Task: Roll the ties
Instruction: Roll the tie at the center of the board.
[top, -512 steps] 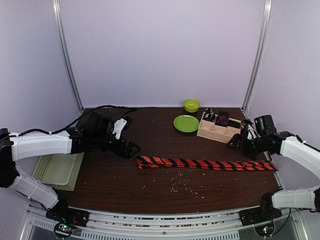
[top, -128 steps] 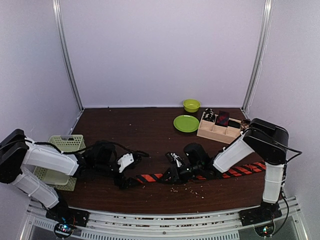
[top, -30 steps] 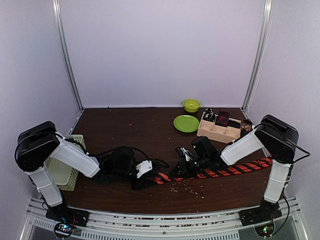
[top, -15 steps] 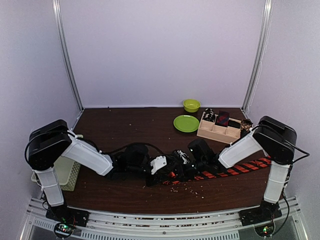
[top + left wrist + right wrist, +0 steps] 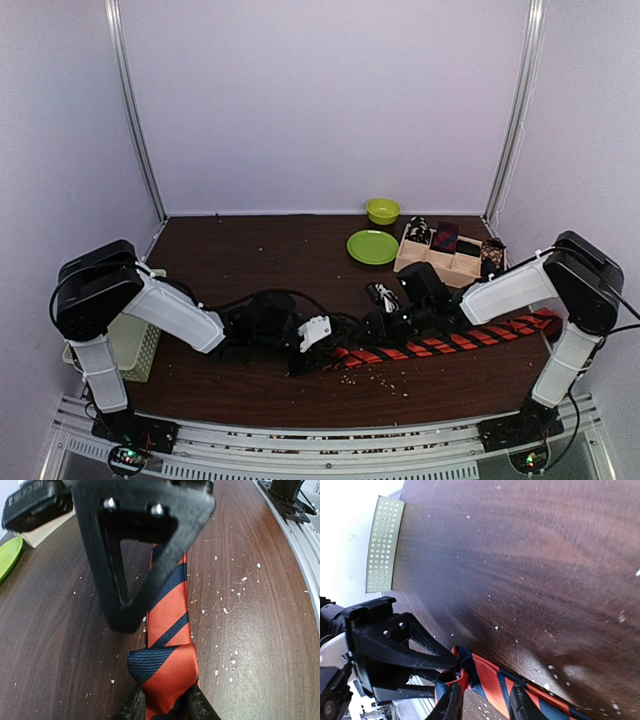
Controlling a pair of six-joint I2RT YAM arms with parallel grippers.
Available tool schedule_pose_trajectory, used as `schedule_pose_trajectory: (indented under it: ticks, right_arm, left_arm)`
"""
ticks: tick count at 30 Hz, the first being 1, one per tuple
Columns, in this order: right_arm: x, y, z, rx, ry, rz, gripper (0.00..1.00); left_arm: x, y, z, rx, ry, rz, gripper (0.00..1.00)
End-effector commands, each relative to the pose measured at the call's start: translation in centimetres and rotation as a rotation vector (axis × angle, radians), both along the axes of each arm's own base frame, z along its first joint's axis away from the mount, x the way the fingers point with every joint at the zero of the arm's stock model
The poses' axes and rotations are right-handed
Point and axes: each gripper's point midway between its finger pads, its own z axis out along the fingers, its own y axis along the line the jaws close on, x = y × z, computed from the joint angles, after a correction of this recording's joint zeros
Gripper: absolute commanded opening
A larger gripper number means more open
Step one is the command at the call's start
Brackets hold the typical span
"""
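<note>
An orange-red tie [image 5: 450, 340] with dark diagonal stripes lies across the front right of the table. Its left end is folded into a small roll [image 5: 162, 672]. My left gripper [image 5: 318, 350] [image 5: 166, 706] is shut on that roll, one finger pressed to each side. My right gripper [image 5: 378, 322] [image 5: 485, 702] hovers just to the right of it, jaws open astride the flat strip of the tie [image 5: 492, 677]. Its black finger frame [image 5: 140, 545] fills the top of the left wrist view. Other rolled ties [image 5: 443, 238] sit in a wooden box.
The wooden compartment box [image 5: 425, 268] stands at the back right, with a green plate [image 5: 372, 246] and a green bowl [image 5: 382, 210] beside it. A pale green mesh basket [image 5: 120, 345] [image 5: 382, 545] sits at the left edge. Pale crumbs [image 5: 375, 372] dot the table near the tie.
My left gripper has closed on the roll and slid right with it. The right gripper has moved left to the tie and is now opening over it.
</note>
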Motion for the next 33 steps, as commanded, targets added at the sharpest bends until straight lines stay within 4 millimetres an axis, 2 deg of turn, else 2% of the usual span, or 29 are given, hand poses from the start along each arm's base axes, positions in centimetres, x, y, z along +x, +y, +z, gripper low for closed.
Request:
schedule_pose_trajectory:
  ticks: [1, 6, 11, 22, 26, 28, 31, 33]
  right_arm:
    - [-0.1, -0.8, 1.1, 0.013, -0.016, -0.004, 0.38]
    - [-0.5, -0.1, 2.8, 0.099, 0.009, 0.004, 0.46]
    - [-1.2, 0.6, 2.1, 0.094, 0.039, 0.032, 0.48]
    - [-1.4, 0.4, -1.2, -0.001, 0.071, 0.051, 0.38]
    - [-1.3, 0.4, -1.1, 0.005, 0.064, 0.048, 0.23]
    - [-1.2, 0.5, -0.9, 0.006, 0.058, 0.045, 0.17]
    - [-1.3, 0.4, -1.0, 0.006, 0.061, 0.045, 0.08]
    - [-1.3, 0.4, -1.0, 0.008, 0.062, 0.043, 0.06]
  left_arm:
    - [0.3, -0.6, 1.3, -0.021, -0.023, -0.004, 0.31]
    - [0.8, -1.5, 0.7, 0.002, -0.009, -0.004, 0.32]
    - [1.1, -2.1, 0.5, 0.009, 0.0, -0.006, 0.31]
    - [1.0, -2.1, 0.2, 0.016, 0.005, -0.008, 0.31]
    - [1.0, -2.0, 0.3, 0.018, 0.003, -0.009, 0.32]
    - [1.0, -1.9, 0.7, 0.013, -0.004, -0.01, 0.38]
    - [0.7, -1.0, 1.6, -0.009, -0.023, 0.004, 0.6]
    - [0.4, -0.5, 1.8, -0.007, -0.018, 0.005, 0.74]
